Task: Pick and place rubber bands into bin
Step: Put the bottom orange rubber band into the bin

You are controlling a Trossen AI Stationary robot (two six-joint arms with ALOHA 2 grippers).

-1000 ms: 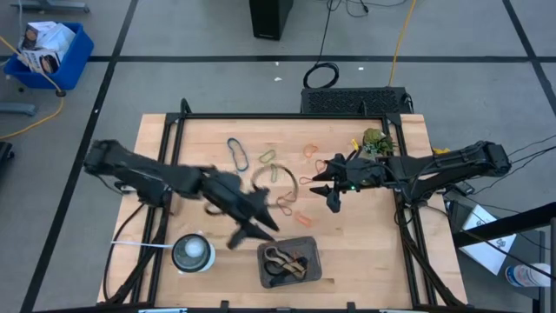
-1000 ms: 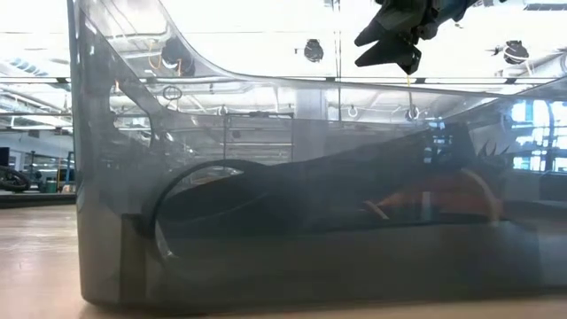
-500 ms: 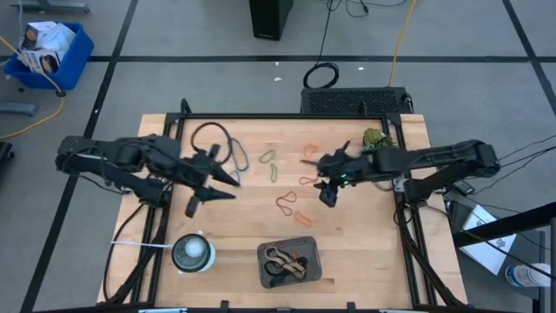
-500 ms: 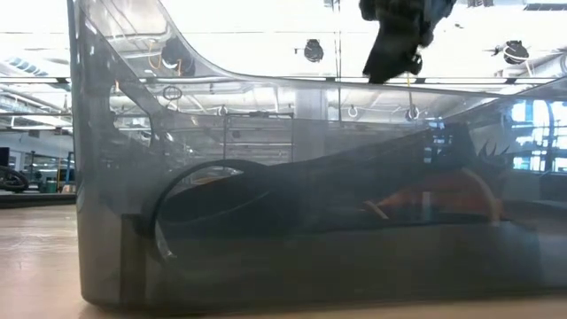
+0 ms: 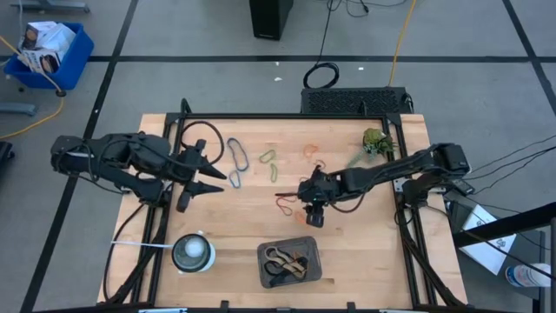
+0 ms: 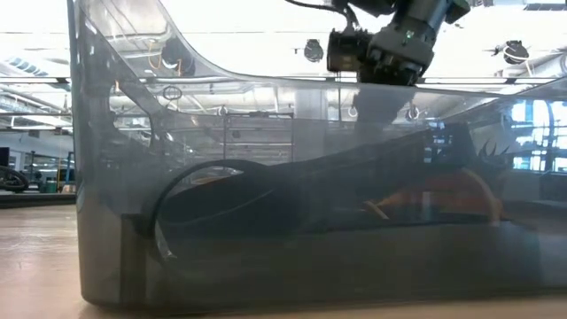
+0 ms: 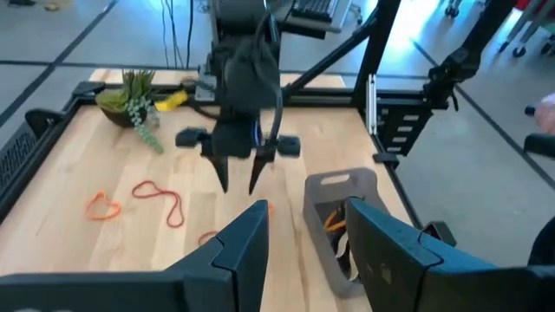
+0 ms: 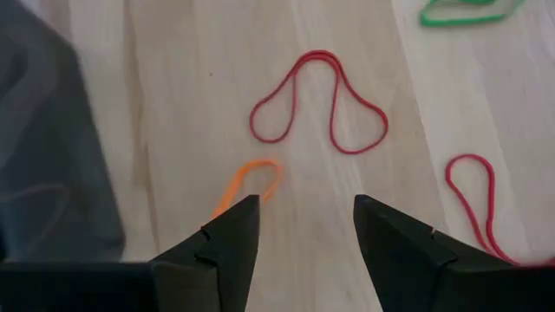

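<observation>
Rubber bands lie loose on the wooden table: red ones (image 5: 285, 204) (image 8: 316, 100), orange ones (image 8: 247, 184), green ones (image 5: 269, 158) and two blue ones (image 5: 237, 155). The dark grey bin (image 5: 289, 263) stands near the table's near edge with several bands inside. My right gripper (image 5: 313, 217) (image 8: 303, 217) is open and points down, low over the table, with an orange band just beyond its fingertips and the bin (image 8: 43, 130) beside it. My left gripper (image 5: 213, 184) (image 7: 303, 230) is open and empty over the table's left part, pointing toward the right arm.
A round white object (image 5: 192, 252) stands at the near left. A small green plant (image 5: 375, 139) stands at the far right. A black frame (image 5: 278, 116) borders the table. In the low view the bin's wall (image 6: 266, 221) fills the picture.
My left gripper has drawn back from beside the bin toward the table's left and far side. My right gripper has gone toward the table's left and near edge, come down and tipped to point down at the orange band beside the bin.
</observation>
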